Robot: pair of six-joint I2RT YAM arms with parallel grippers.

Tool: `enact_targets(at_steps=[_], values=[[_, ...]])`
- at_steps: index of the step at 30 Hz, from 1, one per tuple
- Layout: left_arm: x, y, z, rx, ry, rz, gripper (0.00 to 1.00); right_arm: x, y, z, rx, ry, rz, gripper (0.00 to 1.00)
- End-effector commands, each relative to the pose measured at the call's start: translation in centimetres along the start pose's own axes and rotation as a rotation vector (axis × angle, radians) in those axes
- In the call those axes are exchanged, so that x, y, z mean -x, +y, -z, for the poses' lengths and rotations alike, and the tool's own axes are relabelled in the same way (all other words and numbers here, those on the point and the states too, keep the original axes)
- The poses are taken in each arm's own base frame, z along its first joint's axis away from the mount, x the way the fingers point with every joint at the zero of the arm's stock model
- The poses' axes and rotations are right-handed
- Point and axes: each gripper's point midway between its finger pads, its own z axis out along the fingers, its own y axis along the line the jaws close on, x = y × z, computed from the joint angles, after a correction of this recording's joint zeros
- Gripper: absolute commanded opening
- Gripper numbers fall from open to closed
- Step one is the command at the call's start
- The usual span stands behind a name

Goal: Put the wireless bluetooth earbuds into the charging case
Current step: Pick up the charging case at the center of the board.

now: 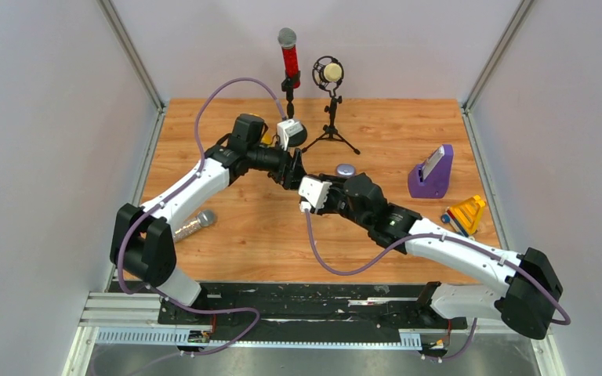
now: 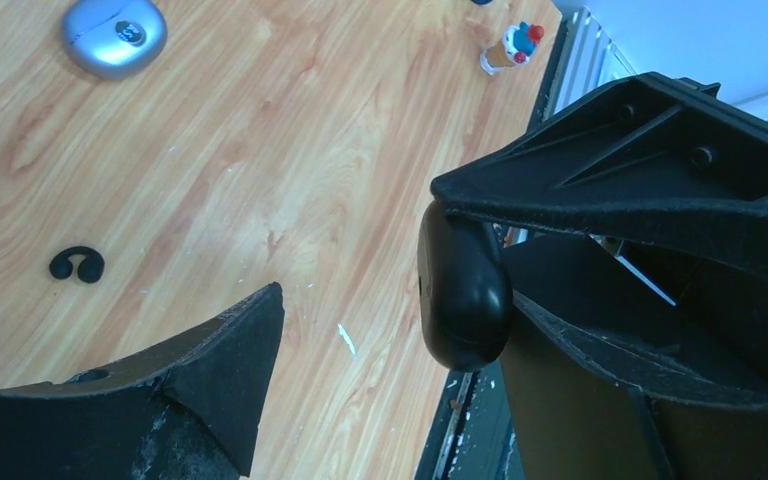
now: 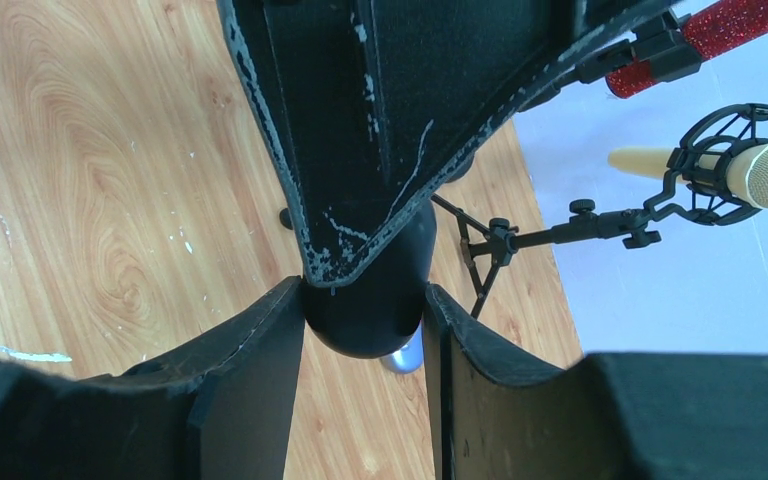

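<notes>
My right gripper is shut on a glossy black charging case, held above the table at its middle. My left gripper is open around the same case; the case rests against one of its fingers, and the other finger stands well apart. Both grippers meet in the top view. A small black C-shaped earbud lies on the wood. A closed silver-purple case lies nearby and also shows in the top view. The purple earbuds are out of view.
A red microphone and a cream microphone on a tripod stand at the back. A glittery microphone lies at the left. A purple holder and a yellow triangular object are at the right.
</notes>
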Motion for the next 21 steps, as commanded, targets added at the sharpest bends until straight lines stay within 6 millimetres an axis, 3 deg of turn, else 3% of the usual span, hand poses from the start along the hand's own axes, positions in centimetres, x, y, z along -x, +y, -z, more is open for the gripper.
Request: enact_targets(at_steps=[1,7,10,12,17,21], values=[[1.2,-1.5,-0.4,-0.049,-0.024,-0.047,0.83,1.9,-0.9,-0.4,-0.048,-0.053,-0.039,0.08],[1.0,-1.9,-0.6,-0.058,-0.017,-0.052,0.63,2.3,-0.4,-0.7,-0.042,-0.054,-0.042,0.09],[0.9,-1.9,-0.6,-0.061,-0.015,-0.050,0.60,2.3,-0.9,-0.9,-0.071,-0.047,-0.044,0.08],[0.9,-1.9,-0.6,-0.061,-0.014,-0.050,0.62,2.3,-1.5,-1.1,-0.100,-0.037,-0.047,0.08],[1.0,-2.1,-0.5,-0.059,-0.015,-0.059,0.86,2.3,-1.8,-1.1,-0.119,-0.037,-0.045,0.08],[1.1,-2.3,-0.3,-0.060,-0.018,-0.071,0.87,2.2,-2.0,-1.1,-0.133,-0.036,-0.039,0.08]])
